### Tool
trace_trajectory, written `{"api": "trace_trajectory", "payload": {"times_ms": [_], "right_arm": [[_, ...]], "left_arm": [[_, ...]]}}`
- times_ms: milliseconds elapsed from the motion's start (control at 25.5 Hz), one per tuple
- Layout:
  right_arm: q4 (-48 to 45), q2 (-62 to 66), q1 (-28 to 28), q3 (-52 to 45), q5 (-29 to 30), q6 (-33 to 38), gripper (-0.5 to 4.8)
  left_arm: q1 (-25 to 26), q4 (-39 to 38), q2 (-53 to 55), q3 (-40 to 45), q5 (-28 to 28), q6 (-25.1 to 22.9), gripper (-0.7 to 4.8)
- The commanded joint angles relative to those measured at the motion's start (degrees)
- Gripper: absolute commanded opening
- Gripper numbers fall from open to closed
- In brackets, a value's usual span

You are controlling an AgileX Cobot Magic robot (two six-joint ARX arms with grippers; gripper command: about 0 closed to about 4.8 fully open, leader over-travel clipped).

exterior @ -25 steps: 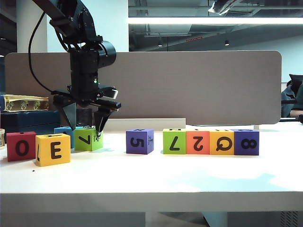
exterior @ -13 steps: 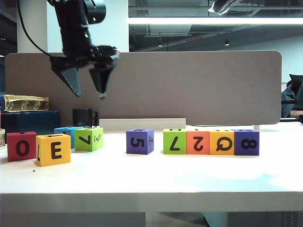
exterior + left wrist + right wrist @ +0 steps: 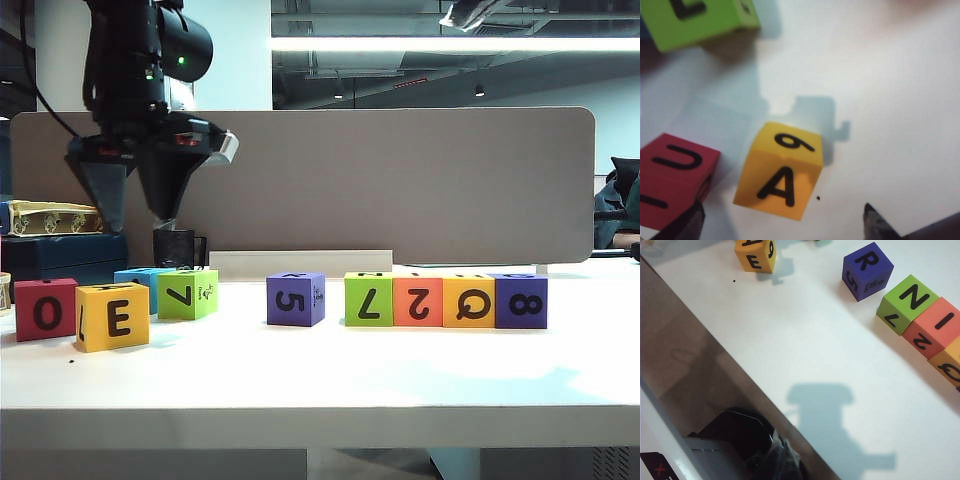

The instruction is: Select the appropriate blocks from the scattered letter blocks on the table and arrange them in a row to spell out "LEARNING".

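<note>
Going left to right across the desk [image 3: 320, 385]: at the far left end a red block [image 3: 45, 309] shows an "O" on its front, and just beside it, a touch nearer the front edge, sits a yellow block [image 3: 112, 316] showing an "E". Behind that a blue block [image 3: 140, 276] peeks out, with a green block [image 3: 187, 293] right next to it, both a bit farther back.

The left pincer [image 3: 134, 200] hangs in the air above this left-hand bunch, pointing down, fingers spread wide and holding nothing. In its wrist view only two dark fingertips [image 3: 875, 222] show at the edge, with the yellow block [image 3: 779, 172] between them down on the desk, "A" and "6" faces visible. The red one [image 3: 672, 177] is off to one side, and the green one [image 3: 697, 20] is well apart from the yellow.

Toward the middle of the desk a purple block [image 3: 295, 298] stands alone, "5" on the front; the right wrist view shows an "R" on its top [image 3: 867, 270].

Then, right of a small gap, comes a tight row touching side to side: another green [image 3: 368, 299], a coral-red [image 3: 418, 301], an orange [image 3: 468, 301] and a second purple [image 3: 521, 300], running toward the right end.

The right pincer is closed and holding nothing. Its camera looks out from the near side of the desk.
</note>
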State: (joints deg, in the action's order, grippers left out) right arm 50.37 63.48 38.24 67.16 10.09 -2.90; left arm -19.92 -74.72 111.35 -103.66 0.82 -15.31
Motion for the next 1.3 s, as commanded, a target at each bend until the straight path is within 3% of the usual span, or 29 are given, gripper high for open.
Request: {"api": "trace_trajectory", "payload": {"times_ms": [39, 589, 1297], "right_arm": [[-0.81, -0.11, 0.07, 0.22, 0.15, -0.17, -0.02], [0.66, -0.13, 0.07, 0.24, 0.55, -0.17, -0.02], [0.85, -0.13, 0.07, 0.22, 0.50, -0.17, -0.02]], "left_arm": [[-0.04, -1.07, -0.20, 0.22, -0.22, -1.75, 4.03], [-0.02, -1.46, 3.04, 0.24, -0.17, -8.72, 4.04], [0.00, -1.44, 8.37, 0.24, 3.48, -8.68, 3.87]]}}
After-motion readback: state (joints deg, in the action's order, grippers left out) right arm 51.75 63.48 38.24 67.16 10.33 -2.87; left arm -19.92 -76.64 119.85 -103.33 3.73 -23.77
